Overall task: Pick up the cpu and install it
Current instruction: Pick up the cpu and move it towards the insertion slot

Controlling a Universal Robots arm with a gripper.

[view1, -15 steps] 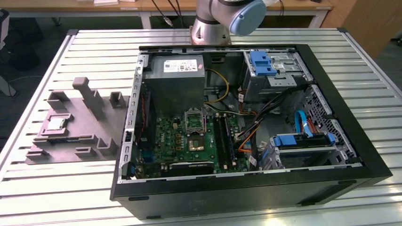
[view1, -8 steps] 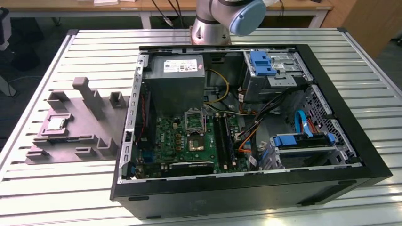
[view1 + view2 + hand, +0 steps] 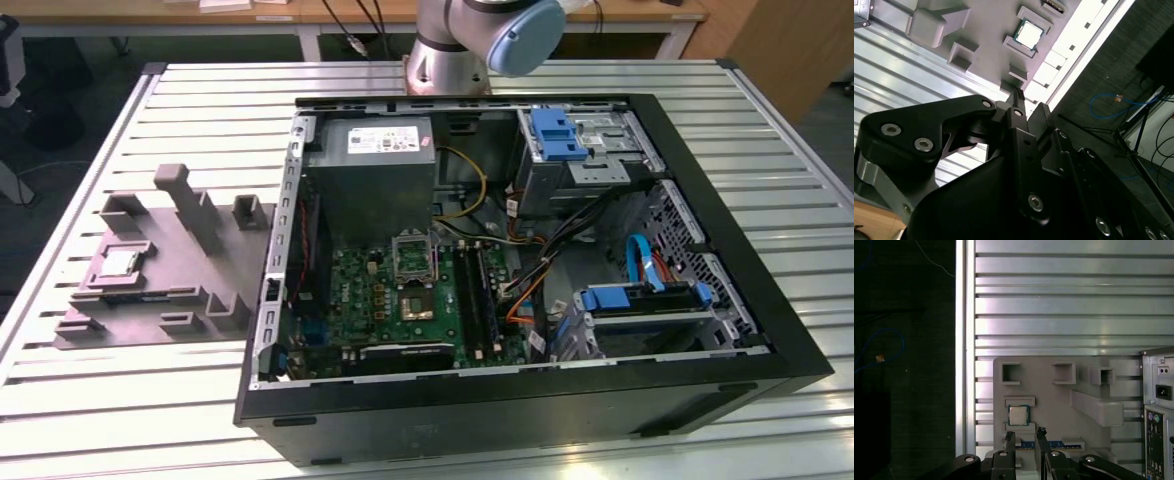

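Two fingers of the black tool [image 3: 1025, 436] are hovering spread, empty, near the small silver-grey square cpu [image 3: 1016, 415] in the grey moulded tray [image 3: 1054, 396]; pickup approach, likely needing centring first.

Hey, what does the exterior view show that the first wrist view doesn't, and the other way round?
Exterior view's own: the inside of the open computer case, with its motherboard, grey power supply and blue drive brackets, plus the arm behind it. First wrist view's own: the open, empty end effector, the case's rear ports and the dark floor beside the table. Shared: the cpu lying in a recess of the grey tray on the slatted table.
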